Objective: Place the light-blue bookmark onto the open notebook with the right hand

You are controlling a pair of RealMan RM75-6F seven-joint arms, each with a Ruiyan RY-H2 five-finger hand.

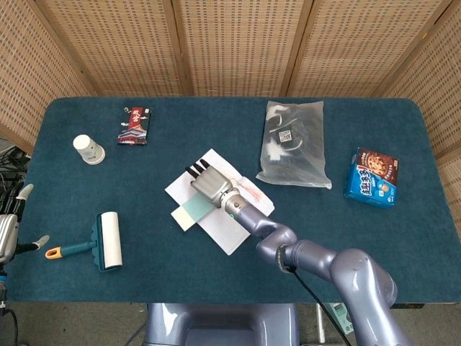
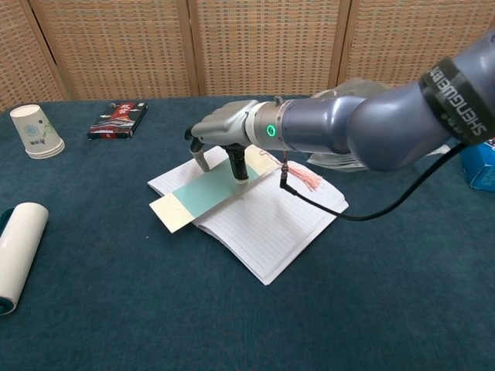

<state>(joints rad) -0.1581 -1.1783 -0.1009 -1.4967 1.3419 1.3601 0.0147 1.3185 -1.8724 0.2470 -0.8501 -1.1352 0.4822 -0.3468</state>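
Observation:
An open lined notebook (image 1: 232, 229) (image 2: 267, 232) lies at the middle of the blue table. My right hand (image 1: 207, 180) (image 2: 229, 136) is over its left page and presses the light-blue bookmark (image 1: 193, 209) (image 2: 203, 196) down with spread fingers. The bookmark lies slantwise low across the page. Its cream end (image 2: 168, 212) sticks out past the notebook's left edge, and its pink tassel (image 2: 302, 179) trails on the right page. My left hand (image 1: 11, 231) shows only at the far left edge of the head view, fingers apart and holding nothing.
A paper cup (image 1: 88, 149) and a red snack packet (image 1: 134, 125) sit at the back left. A lint roller (image 1: 106, 241) lies front left. A clear plastic bag (image 1: 294, 144) and a blue cookie box (image 1: 372, 177) are at the right.

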